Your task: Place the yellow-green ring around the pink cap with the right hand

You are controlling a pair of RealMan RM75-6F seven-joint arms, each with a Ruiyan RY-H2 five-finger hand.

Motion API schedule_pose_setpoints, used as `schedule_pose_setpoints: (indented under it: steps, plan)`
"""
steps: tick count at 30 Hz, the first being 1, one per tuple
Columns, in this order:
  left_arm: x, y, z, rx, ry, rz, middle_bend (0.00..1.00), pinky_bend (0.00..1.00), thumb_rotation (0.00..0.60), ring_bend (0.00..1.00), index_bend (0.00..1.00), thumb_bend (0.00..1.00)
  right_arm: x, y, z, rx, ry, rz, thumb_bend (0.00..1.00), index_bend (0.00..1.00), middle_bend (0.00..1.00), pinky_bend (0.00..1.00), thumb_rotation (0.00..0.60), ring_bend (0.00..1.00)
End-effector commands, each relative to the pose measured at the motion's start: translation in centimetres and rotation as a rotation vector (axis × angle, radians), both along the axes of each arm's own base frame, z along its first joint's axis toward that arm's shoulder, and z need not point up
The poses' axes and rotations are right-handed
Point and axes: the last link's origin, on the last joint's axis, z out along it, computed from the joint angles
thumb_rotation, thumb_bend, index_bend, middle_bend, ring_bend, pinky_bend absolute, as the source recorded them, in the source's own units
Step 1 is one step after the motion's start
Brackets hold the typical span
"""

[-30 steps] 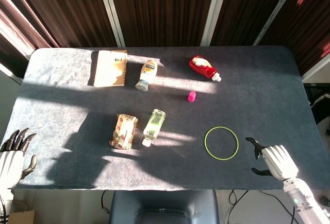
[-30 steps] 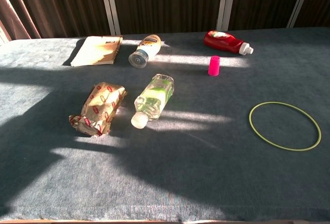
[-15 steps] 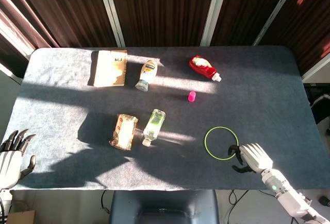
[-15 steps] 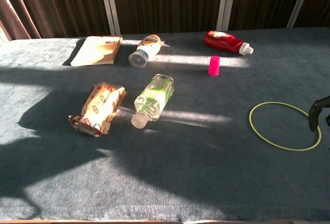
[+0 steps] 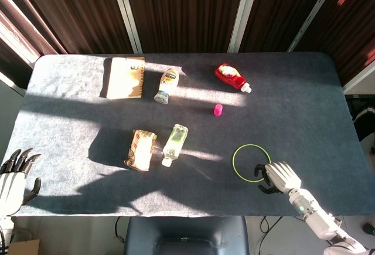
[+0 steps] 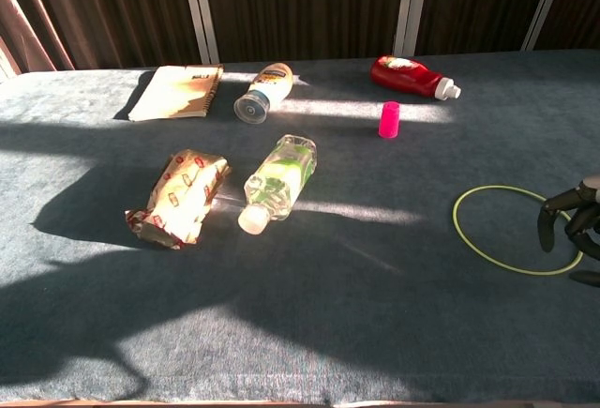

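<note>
Right hand (image 5: 280,177) has slid in from table edge, fingers now curled down over near rim of ring (image 5: 251,162), not clearly gripping. Ring flat, well apart from pink cap (image 5: 217,109); pickup imminent.

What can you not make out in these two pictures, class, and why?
- Right hand, chest view: cut off by the right edge; only fingertips show.
- Contact with the yellow-green ring: head view too small to tell.
- Left hand: cut off at the head view's corner, absent from the chest view.
</note>
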Motion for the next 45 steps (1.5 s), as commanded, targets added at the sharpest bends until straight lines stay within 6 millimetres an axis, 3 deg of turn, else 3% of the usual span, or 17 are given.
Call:
schedule_pose_setpoints:
  steps: [1,31,41,45]
  plan:
    - [0.0,0.0,0.0,0.0,-0.001,-0.001,0.1,0.19,0.6,0.02,0.21,0.46,-0.1,-0.1,-0.3,0.006,0.007,-0.003,0.39,0.58,0.86,1.0,0.6,1.0]
    - [0.0,-0.1,0.3,0.003,-0.02,0.0,0.12,0.2,0.6,0.04,0.23,0.46,-1.0,-0.8,-1.9,0.011,0.052,-0.022,0.47,0.64,0.86,1.0,0.6,1.0]
    - [0.0,-0.1,0.3,0.003,-0.022,0.0,0.12,0.2,0.6,0.04,0.23,0.46,-1.3,-0.8,-2.0,0.004,0.069,-0.024,0.56,0.71,0.88,1.0,0.6,1.0]
    - [0.0,-0.1,0.3,0.002,-0.022,0.001,0.12,0.2,0.6,0.04,0.23,0.46,-1.4,-0.9,-2.0,-0.003,0.072,-0.025,0.61,0.79,0.88,1.0,0.6,1.0]
